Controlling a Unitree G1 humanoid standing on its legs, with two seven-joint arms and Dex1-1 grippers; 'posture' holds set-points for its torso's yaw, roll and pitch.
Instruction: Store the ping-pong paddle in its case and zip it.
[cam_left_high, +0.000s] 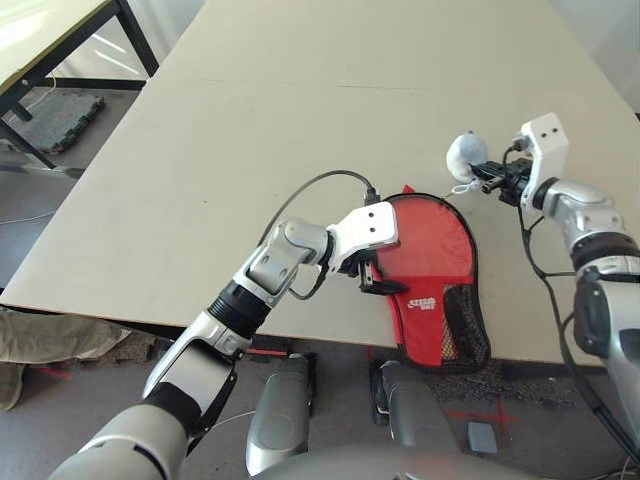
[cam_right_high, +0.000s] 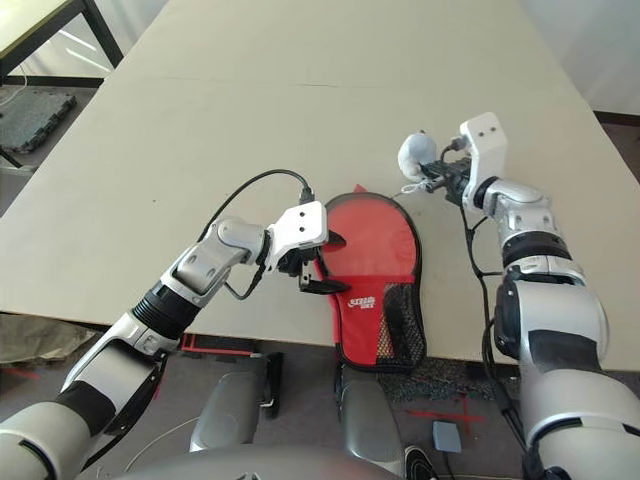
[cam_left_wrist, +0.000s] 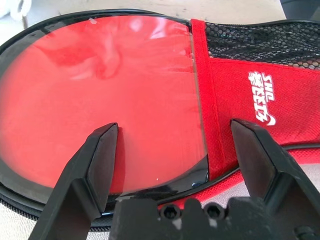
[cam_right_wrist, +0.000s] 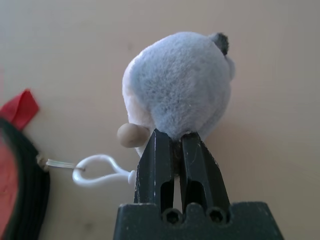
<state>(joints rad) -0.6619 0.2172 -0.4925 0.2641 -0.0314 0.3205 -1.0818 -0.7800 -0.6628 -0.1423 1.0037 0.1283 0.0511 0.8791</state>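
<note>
my left tool (cam_left_high: 368, 272) is over the near edge of the surface (cam_left_high: 200, 150), its two black fingers (cam_left_wrist: 92, 172) spread wide apart and holding nothing. they reach over the left rim of the case (cam_left_high: 440, 290), one finger over the round red part, the other over the red fabric by the white logo (cam_left_wrist: 262, 97).

the case lies flat at the near edge of the surface, its round end toward the middle and its narrow end with the black mesh pocket (cam_left_high: 462, 325) hanging past the edge. the ping-pong paddle (cam_left_wrist: 100, 95) is inside the case, its red rubber face showing through the clear window of the round part within the black trim; i cannot see its handle.

further right, near the right edge of the surface, my right tool (cam_right_wrist: 175, 155) is pinched closed on the base of the pale blue-grey plush zipper charm (cam_right_wrist: 180, 85). the charm sits just beyond the case's far right rim, joined to it by a white loop (cam_right_wrist: 97, 172) and a short clear cord.
</note>
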